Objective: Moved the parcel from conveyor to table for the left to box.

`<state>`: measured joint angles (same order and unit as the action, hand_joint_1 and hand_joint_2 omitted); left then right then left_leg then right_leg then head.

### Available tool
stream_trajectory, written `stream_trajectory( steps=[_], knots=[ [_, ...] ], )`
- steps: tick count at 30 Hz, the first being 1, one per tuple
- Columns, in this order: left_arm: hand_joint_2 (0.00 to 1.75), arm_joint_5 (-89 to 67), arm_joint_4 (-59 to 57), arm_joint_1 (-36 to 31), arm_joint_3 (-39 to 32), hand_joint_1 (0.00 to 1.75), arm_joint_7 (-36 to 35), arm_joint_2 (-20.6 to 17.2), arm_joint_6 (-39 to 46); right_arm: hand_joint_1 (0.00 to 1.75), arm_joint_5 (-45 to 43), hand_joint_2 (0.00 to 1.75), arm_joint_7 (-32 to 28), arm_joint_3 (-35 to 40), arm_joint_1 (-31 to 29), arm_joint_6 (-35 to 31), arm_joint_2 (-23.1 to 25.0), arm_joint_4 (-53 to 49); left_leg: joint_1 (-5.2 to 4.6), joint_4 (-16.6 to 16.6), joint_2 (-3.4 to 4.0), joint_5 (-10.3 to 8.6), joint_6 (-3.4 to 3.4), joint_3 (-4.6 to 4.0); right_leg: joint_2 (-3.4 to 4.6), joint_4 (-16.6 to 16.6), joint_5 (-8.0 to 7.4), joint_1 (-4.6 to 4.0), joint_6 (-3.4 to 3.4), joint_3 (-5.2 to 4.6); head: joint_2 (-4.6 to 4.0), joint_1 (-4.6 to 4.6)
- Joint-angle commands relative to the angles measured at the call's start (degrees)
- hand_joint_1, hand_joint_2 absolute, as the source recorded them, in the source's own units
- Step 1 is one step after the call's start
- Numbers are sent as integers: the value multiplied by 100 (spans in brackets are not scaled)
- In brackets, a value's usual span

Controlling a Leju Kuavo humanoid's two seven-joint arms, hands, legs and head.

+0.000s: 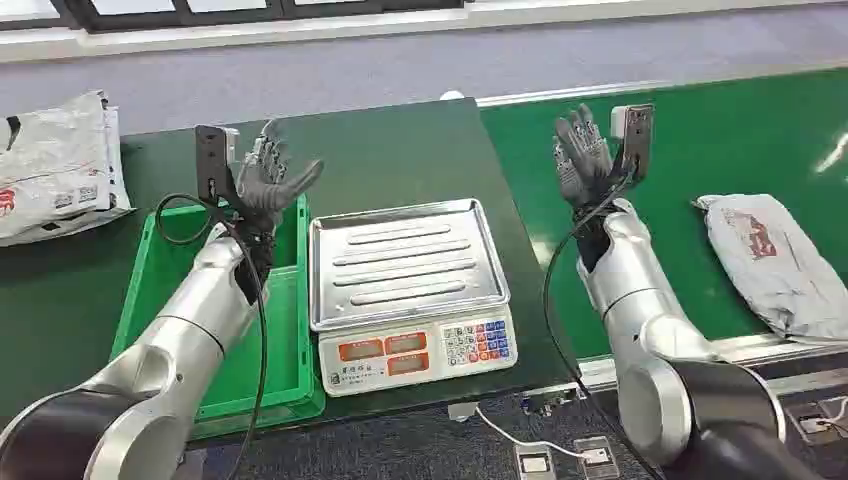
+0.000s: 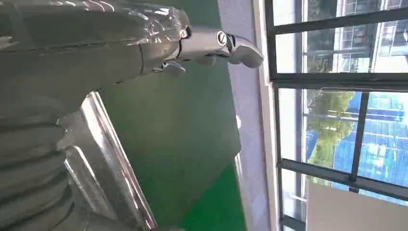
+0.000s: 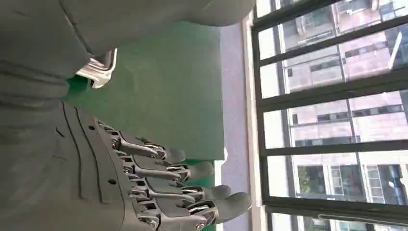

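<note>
Soft grey parcel [image 1: 775, 265] lies on the green conveyor [image 1: 700, 150], beside the raised right robot hand [image 1: 582, 158].
Both robot hands, the left robot hand [image 1: 268, 178] too, are spread and empty. The crinkly plastic mailer looks light, limp and slippery; a grip across its bulging middle seems best.

The left hand [image 1: 268, 180] is hovering raised with fingers spread, holding nothing, above the far end of the green box [image 1: 150, 275]. Just beside it, toward the right hand [image 1: 583, 155], a scale [image 1: 405, 290] is sitting on the dark table [image 1: 400, 150]. The right hand is also standing upright and empty, fingers apart, over the green conveyor [image 1: 700, 140]. The grey parcel [image 1: 775, 265] is lying on the conveyor, outward of that hand and nearer the robot
</note>
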<state>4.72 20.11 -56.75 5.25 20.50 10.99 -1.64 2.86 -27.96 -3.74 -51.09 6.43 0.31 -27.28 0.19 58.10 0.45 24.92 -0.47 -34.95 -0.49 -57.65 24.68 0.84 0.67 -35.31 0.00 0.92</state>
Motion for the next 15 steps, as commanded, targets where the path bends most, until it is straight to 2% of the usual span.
stream_trajectory(
  steps=[1, 3, 5, 8, 14, 15],
  knots=[
    [175, -37, -197, -124, -7, 0, -3, -44, -9, 0, 75, 175, -13, 49, -280, -52, -96, 386, 2, -5, -2, 2, 1, 12, 5, 9, 0, -2, -4, 13, 0, -2],
    [175, -37, -197, -124, -7, 0, -3, -44, -9, 0, 75, 175, -13, 49, -280, -52, -96, 386, 6, -26, -3, -1, 1, 37, 9, 34, -4, -7, -9, 40, 0, -2],
    [175, -37, -197, -125, -7, 0, -3, -46, -11, 0, 74, 175, -12, 48, -288, -55, -90, 384, 1, -1, 1, 3, 0, 6, 5, 2, 1, -1, -3, 5, 0, -2],
    [175, -37, -197, -125, -7, 0, -3, -46, -11, 0, 74, 175, -12, 48, -288, -55, -90, 384, -2, -2, 1, 1, 0, 4, 5, 1, 1, 2, -2, 2, 0, -2],
    [175, -101, -200, -141, 24, 0, -33, -38, 17, 0, 1365, 175, 685, 1035, -568, -1249, -194, 695, -2, 1, 3, 1, 0, 1, 7, -1, 0, 2, -2, -1, 0, -2],
    [175, -112, -206, -152, 15, 0, -48, -30, 40, 0, 1546, 175, 795, 1160, -638, -1239, -181, 748, -1, 1, 7, 4, 0, 6, 13, 0, 0, 1, -4, 3, 0, 0]
  ],
)
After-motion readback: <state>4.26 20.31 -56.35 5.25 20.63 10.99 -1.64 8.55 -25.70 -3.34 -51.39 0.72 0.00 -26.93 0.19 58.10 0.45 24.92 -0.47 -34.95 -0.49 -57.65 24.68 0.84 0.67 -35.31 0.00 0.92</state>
